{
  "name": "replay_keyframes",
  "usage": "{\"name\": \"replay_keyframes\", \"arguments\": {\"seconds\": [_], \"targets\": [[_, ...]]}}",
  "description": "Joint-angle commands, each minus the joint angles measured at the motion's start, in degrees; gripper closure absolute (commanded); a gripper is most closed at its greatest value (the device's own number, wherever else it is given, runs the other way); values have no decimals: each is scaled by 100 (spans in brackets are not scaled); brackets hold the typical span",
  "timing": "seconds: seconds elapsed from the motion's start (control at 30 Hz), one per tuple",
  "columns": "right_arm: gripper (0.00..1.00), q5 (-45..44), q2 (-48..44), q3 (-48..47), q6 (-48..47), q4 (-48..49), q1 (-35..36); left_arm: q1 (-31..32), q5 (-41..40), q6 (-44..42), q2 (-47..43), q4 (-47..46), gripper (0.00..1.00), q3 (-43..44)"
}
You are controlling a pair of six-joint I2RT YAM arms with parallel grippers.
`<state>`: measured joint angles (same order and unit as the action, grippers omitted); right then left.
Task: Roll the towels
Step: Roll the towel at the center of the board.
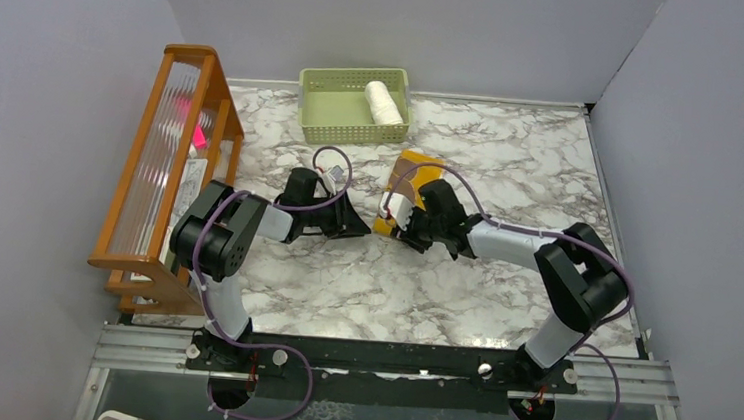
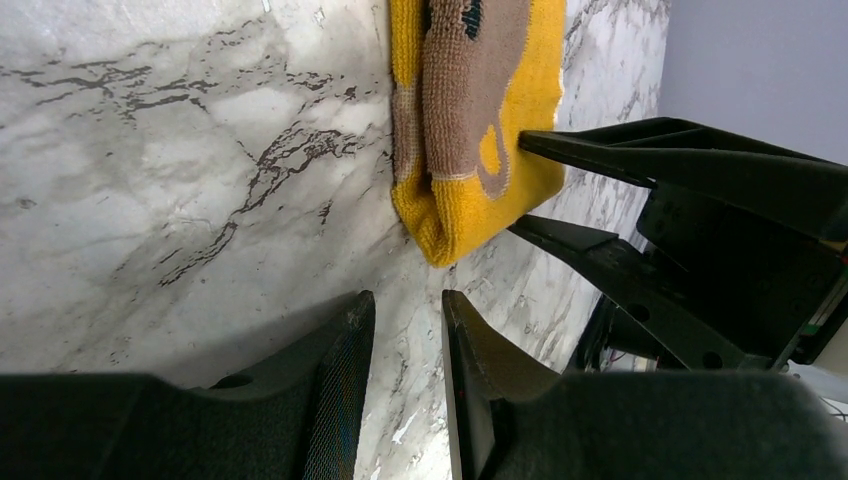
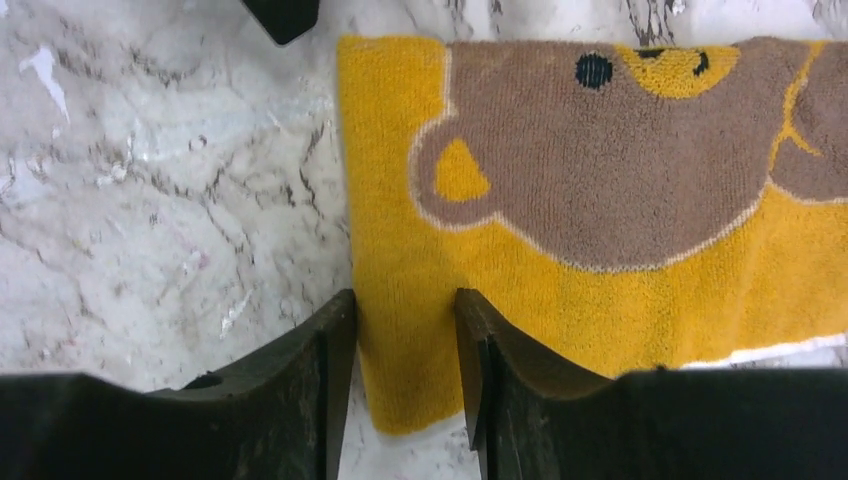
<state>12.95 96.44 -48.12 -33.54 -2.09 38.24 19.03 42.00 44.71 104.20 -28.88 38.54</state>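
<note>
Towel number two is what we're on, by our reckoning. The cream-white towel [image 1: 384, 103] sits rolled up inside the green basket [image 1: 327, 118], at its right end, so that one looks done. The mustard-yellow towel [image 3: 600, 250] lies flat on the marble table [image 1: 512, 161] just in front of the basket, on the arms' side, with the bear pattern up.

The right gripper [image 3: 400, 300] is at the yellow towel's end farthest from the basket. Its jaws are narrowed and straddle the edge near a corner, one finger on bare marble and the other on cloth. We can't tell if it's actually pinching yet. The left gripper [image 2: 405, 298] hovers just left of that corner, jaws at a narrow gap with nothing in them.

Next move, we think: get a real bite on that edge, lift it, and turn it over toward the basket to start the roll.

Room-wise, there's open marble either side of the towel. But the roll heads straight at the basket, and the wooden rack [image 1: 167, 154] off to the basket's left crowds the left arm.
</note>
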Motion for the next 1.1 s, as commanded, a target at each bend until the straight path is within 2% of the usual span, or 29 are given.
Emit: {"name": "replay_keyframes", "arguments": {"seconds": [0.0, 0.07, 0.13, 0.17, 0.37, 0.53, 0.67, 0.8, 0.9, 0.97, 1.07], "targets": [[66, -502, 342, -74, 100, -346, 42, -90, 95, -31, 64, 143, 66, 87], [79, -504, 391, -212, 294, -505, 39, -199, 154, -49, -5, 212, 66, 121], [96, -279, 441, -548, 656, -964, 41, -356, 252, -76, -111, 277, 66, 161], [99, 26, 417, -709, 864, -1129, 43, -451, 316, -115, -171, 300, 66, 190], [99, 1656, -38, -602, 2349, -730, -2, -725, 700, -430, -727, 355, 66, 397], [99, 2340, 212, -671, 3539, -585, -180, -721, 1079, -652, -1121, 426, 65, 630], [99, 2845, 395, -599, 4655, -267, -580, -671, 1383, -763, -1293, 427, 65, 753], [99, 3376, 791, -671, 5462, -134, -936, -559, 1517, -805, -1497, 427, 65, 776], [99, 3944, 1429, -1085, 5649, -500, -1121, -410, 1605, -835, -1581, 427, 65, 811], [99, 4317, 1709, -1179, 5843, -349, -1175, -282, 1621, -858, -1588, 427, 65, 836], [99, 4282, 1859, -1102, 6309, 55, -1247, -85, 1553, -829, -1531, 427, 65, 828]]}}
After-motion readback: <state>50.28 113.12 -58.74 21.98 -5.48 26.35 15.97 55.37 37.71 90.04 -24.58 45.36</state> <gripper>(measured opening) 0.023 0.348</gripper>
